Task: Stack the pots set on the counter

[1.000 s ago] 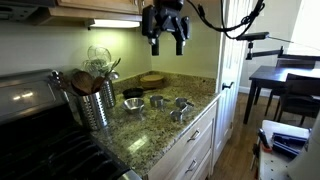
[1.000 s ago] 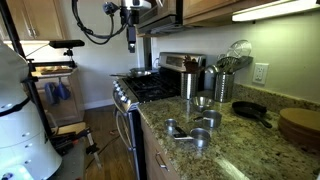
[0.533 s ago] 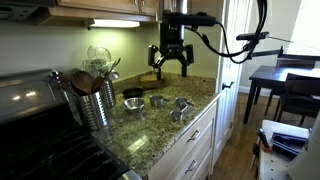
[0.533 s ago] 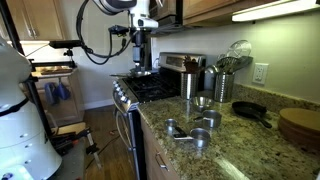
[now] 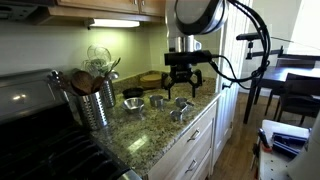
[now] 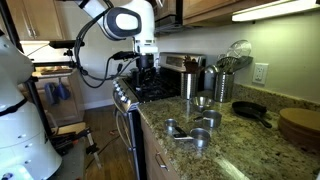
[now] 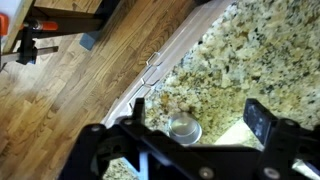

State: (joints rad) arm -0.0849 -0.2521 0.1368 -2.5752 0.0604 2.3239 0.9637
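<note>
I am watching the claw [image 5: 181,91] hanging above the table [image 5: 148,137], its two fingers [image 5: 170,92] spread wide apart and pinching nothing. In an exterior view it is hovering just over the far end of the pots [image 5: 157,101], close to the table's rounded front edge and clear of the metal below.

The pots are sitting loose on the speckled granite in a small cluster, none stacked that I can make out: a silver bowl [image 5: 133,103] nearest the ribbed canister [image 5: 97,106], and shiny little ones beside it toward the edge. In an exterior view the same cluster [image 6: 203,121] is lying well in front of the canister [image 6: 220,85], with short handles sticking out at different angles, and the claw [image 6: 146,68] is showing farther back, in line with the stove [image 6: 150,90].

Through the wrist view I am looking straight down between the open fingers [image 7: 258,118] of the claw [image 7: 176,127]. One small pot [image 7: 186,130] is standing upright on the table [image 7: 270,60] directly beneath the gap, near the rounded edge, with the wooden floor [image 7: 70,90] beyond it.

A flat wooden round [image 5: 152,78] is resting behind the pots, by the wall.
</note>
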